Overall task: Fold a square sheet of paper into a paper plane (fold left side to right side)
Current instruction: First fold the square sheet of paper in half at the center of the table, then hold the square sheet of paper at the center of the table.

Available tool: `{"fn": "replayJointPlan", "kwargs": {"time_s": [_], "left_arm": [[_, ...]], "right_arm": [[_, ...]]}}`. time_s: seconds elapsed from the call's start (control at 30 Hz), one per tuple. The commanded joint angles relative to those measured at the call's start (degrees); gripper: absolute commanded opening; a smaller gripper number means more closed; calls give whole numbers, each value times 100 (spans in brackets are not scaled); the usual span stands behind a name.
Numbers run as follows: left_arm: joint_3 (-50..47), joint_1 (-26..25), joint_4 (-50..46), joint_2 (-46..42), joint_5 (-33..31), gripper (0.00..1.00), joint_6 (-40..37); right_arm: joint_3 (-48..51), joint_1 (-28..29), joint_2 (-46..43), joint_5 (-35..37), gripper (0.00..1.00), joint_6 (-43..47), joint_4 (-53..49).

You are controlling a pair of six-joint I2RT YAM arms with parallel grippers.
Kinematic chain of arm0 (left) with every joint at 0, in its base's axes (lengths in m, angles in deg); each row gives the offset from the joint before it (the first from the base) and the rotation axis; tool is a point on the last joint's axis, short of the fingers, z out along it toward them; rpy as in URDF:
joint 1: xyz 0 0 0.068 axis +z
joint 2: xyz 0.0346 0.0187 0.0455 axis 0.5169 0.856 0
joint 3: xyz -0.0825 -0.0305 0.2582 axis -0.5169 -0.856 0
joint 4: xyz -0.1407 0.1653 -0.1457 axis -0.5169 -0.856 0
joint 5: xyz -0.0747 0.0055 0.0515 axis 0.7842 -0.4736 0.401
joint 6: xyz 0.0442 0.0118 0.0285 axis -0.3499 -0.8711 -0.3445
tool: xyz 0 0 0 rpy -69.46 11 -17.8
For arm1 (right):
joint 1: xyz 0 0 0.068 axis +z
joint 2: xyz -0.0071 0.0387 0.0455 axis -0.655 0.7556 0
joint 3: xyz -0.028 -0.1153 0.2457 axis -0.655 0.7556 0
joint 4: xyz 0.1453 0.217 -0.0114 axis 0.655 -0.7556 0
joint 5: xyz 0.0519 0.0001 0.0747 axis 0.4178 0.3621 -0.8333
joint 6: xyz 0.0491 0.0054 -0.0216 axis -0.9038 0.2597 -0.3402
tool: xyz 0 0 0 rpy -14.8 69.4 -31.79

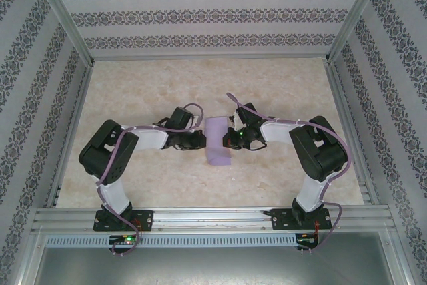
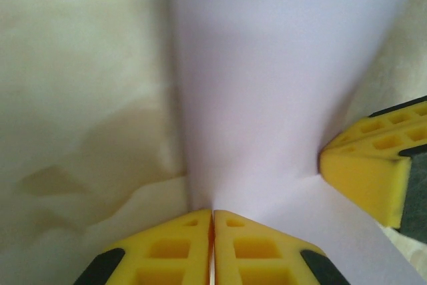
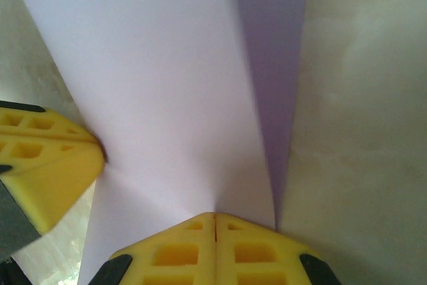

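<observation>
A beige marbled stone-look tabletop (image 1: 133, 91) lies in the middle. Pale wallpapered wall panels with dark ornamental bands (image 1: 207, 15) stand at its far, left and right sides. A silver slotted aluminium rail (image 1: 213, 217) runs along the near edge.

Left end effector (image 2: 212, 213) and right end effector (image 3: 215, 216) apparently closed.

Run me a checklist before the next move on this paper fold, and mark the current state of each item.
1. Jaws of left gripper shut on one side of the paper: ok.
2. Jaws of right gripper shut on the opposite side: ok.
3. Darker second layer showing beside the top one: ok.
4. Layer edges lined up: cannot tell.
5. Grippers close together but not touching: ok.
</observation>
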Motion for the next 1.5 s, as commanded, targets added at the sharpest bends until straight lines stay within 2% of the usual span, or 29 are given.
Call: {"fn": "replayJointPlan", "kwargs": {"time_s": [0.0, 0.13, 0.23, 0.43, 0.83, 1.3, 1.47], "left_arm": [[-322, 284, -354, -266, -232, 9, -75], [-325, 302, -418, -697, -133, 8, -197], [-327, 285, -124, -884, 205, 7, -102], [-1, -28, 280, -588, 622, 6, 76], [563, -287, 244, 418, 632, 6, 21], [422, -295, -111, 703, 390, 6, -34], [407, -295, -217, 727, 307, 6, -69]], "right_arm": [[275, -96, 318, 718, 0, 99, -742], [267, -89, 299, 597, 0, 64, -649], [260, -80, 284, 601, 0, 55, -653], [267, -70, 284, 605, 0, 42, -643], [223, -38, 335, 596, 0, 73, -650], [112, -26, 117, 246, 0, 82, -359], [-110, -35, -325, -147, 0, 18, 127]]}}
